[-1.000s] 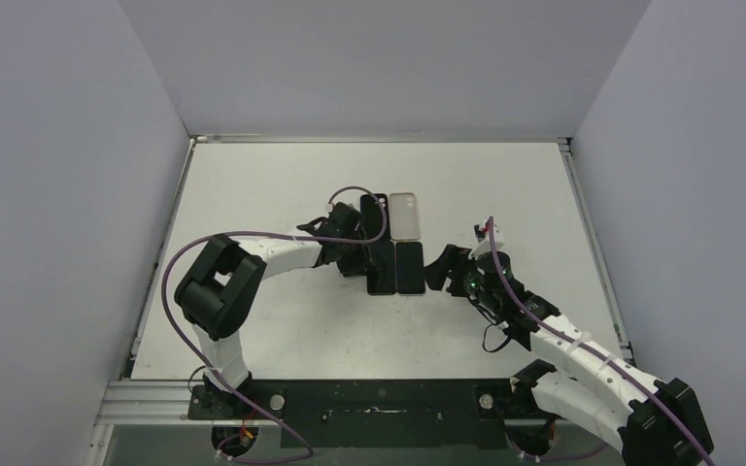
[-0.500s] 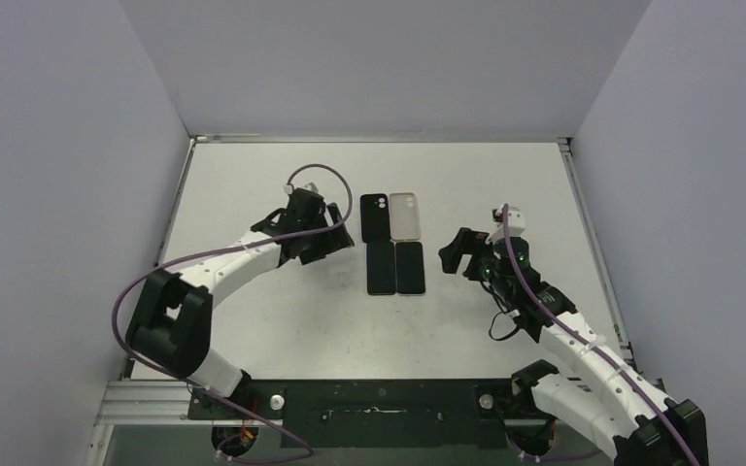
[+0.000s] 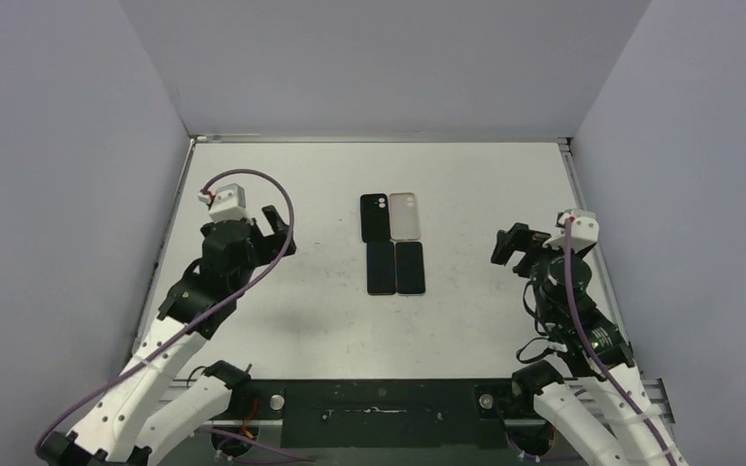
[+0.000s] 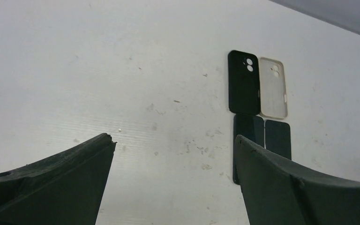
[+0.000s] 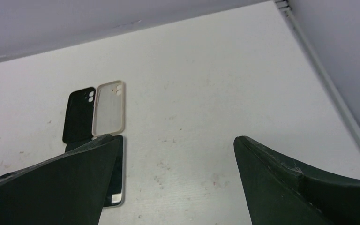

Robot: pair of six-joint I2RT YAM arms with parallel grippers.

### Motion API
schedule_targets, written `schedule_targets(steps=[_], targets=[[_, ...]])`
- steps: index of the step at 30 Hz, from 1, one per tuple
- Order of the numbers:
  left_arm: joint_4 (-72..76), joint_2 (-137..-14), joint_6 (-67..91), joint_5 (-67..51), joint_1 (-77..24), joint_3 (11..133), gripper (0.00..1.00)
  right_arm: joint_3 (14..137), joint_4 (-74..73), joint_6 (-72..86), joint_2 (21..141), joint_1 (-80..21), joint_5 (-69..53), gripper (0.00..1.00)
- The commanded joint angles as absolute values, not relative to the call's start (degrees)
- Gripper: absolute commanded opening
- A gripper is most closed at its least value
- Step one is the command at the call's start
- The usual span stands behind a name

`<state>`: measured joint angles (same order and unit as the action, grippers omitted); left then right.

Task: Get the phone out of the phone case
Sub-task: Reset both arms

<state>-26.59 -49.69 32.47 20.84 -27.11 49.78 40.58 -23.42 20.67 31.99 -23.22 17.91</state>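
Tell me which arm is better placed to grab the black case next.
Left, probably. The black case lies on the group's left side, nearer the left arm; the clear case sits between it and the right arm. Both jaws stand open and empty.

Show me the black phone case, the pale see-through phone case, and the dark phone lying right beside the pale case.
Black phone case [image 3: 374, 217]: overhead view, its middle.
Pale see-through phone case [image 3: 405, 216]: overhead view, its middle.
Dark phone [image 3: 410, 268]: overhead view, middle of its top face.
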Motion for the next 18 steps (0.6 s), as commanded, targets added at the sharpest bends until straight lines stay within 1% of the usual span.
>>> schedule_targets(steps=[1,8,14,18], targets=[[-27.6,-39.9,23.5,30.6,-26.7,46.6,0.97,45.2,-27.9,15.5,27.6,-22.8,28.5,1.00],[-29.6,-24.9,18.8,37.7,-26.7,40.7,0.97,43.2,-28.3,14.1,20.6,-22.9,37.0,1.00],[-31.2,-15.5,21.6,40.6,-26.7,36.6,0.97,39.8,-27.9,13.3,17.8,-22.9,37.1,1.00],[-31.5,-11.9,22.8,43.5,-26.7,35.8,0.97,37.9,-27.5,13.0,15.7,-22.9,36.1,1.00]])
